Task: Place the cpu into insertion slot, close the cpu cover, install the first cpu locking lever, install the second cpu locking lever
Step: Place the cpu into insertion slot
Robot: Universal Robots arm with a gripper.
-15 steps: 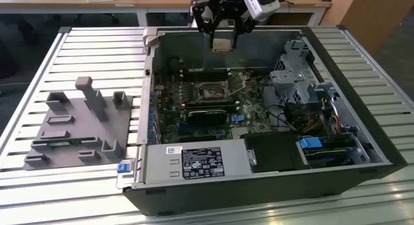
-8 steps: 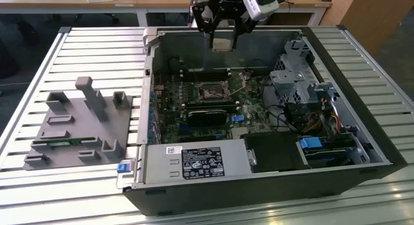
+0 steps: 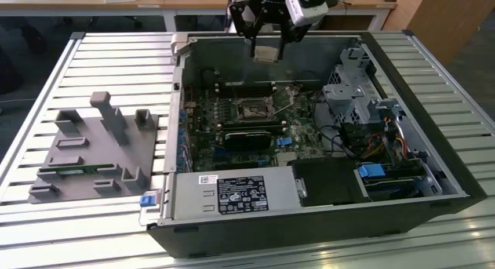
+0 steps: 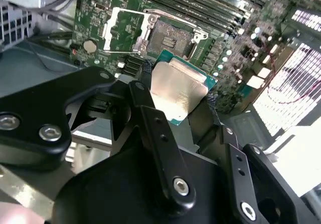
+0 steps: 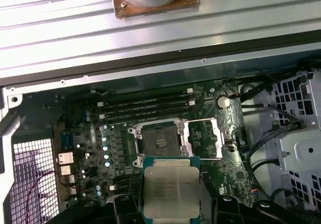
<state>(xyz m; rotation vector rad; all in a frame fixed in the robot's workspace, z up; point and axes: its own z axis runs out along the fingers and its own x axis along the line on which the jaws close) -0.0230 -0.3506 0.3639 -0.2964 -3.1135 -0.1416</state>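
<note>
My gripper (image 3: 267,47) hangs above the back of the open computer case, shut on the cpu (image 3: 266,52), a flat square chip with a dull silver face. In both wrist views the cpu (image 4: 178,89) (image 5: 170,189) sits between the black fingers (image 4: 145,91), well above the board. The insertion slot (image 5: 159,141) (image 4: 170,38) (image 3: 251,111) lies uncovered on the green circuit board, with a dark centre and a silvery rim. Its cpu cover (image 5: 203,138) (image 4: 125,30) is swung open beside it.
The case walls (image 3: 433,124) ring the board. A drive cage with cables (image 3: 356,92) stands at the exterior view's right and a power supply (image 3: 232,193) at the front. A black card (image 3: 247,138) and memory slots (image 5: 145,108) flank the socket. A grey fixture (image 3: 93,153) rests outside.
</note>
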